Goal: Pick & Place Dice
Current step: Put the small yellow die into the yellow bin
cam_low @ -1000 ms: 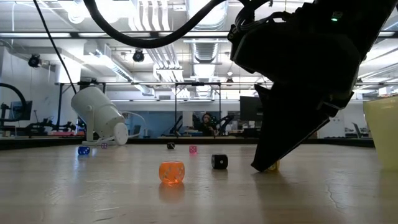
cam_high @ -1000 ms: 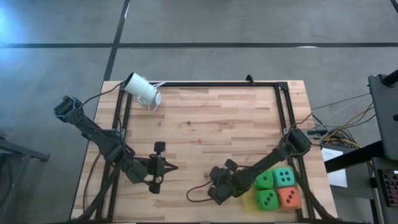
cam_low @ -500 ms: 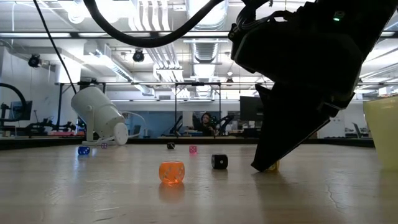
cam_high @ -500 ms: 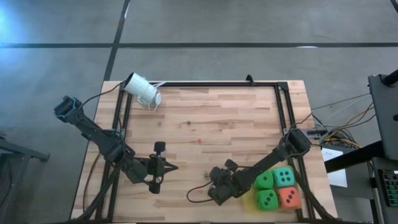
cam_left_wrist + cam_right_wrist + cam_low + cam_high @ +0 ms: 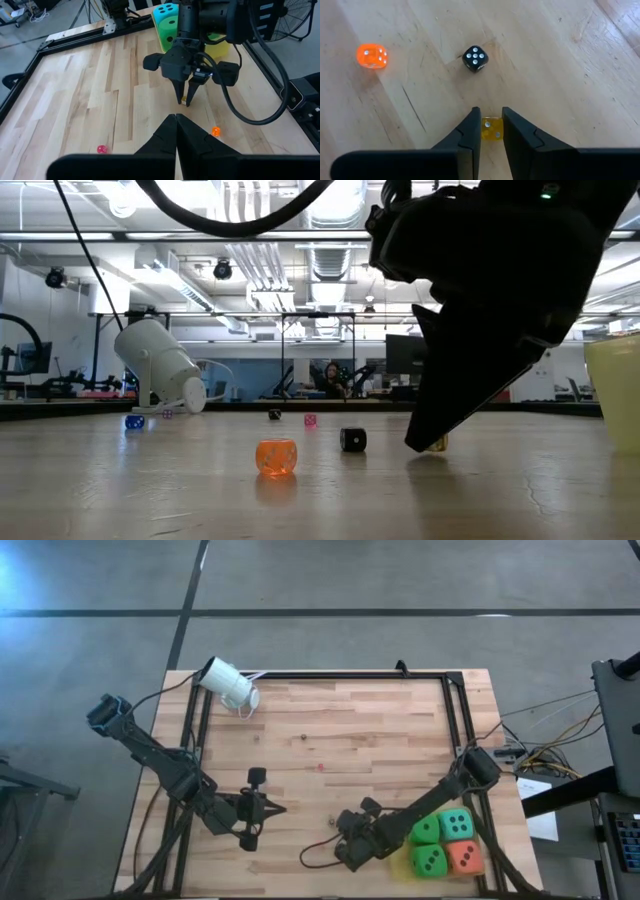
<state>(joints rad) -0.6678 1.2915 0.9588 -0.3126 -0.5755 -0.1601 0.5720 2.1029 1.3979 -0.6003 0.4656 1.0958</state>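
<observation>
Large soft dice stand together at the table's near right: two green [image 5: 426, 830] [image 5: 430, 860], one teal [image 5: 457, 824], one orange-red [image 5: 464, 858]. My right gripper [image 5: 491, 116] points steeply down at the table's near middle, shut on a small translucent yellow die [image 5: 492, 128] just off the wood. From the left wrist view the same die [image 5: 184, 101] shows at the right fingertips. My left gripper [image 5: 176, 119] hovers shut and empty above the table's near left [image 5: 280, 807], aimed at the right gripper. My right gripper pinches the small yellow die by two opposite side faces [image 5: 485, 129] between its two fingertips. The fingers slant down from above, from the table's right. The die is lifted just off the tabletop [image 5: 437, 445].
Small dice lie near the right gripper: a black one [image 5: 475, 58], an orange one [image 5: 372, 56], a pink one [image 5: 101, 149]; tiny ones lie farther off [image 5: 134, 421]. A white cylinder [image 5: 228, 683] lies at the far left corner. A dark frame [image 5: 455, 700] rims the table.
</observation>
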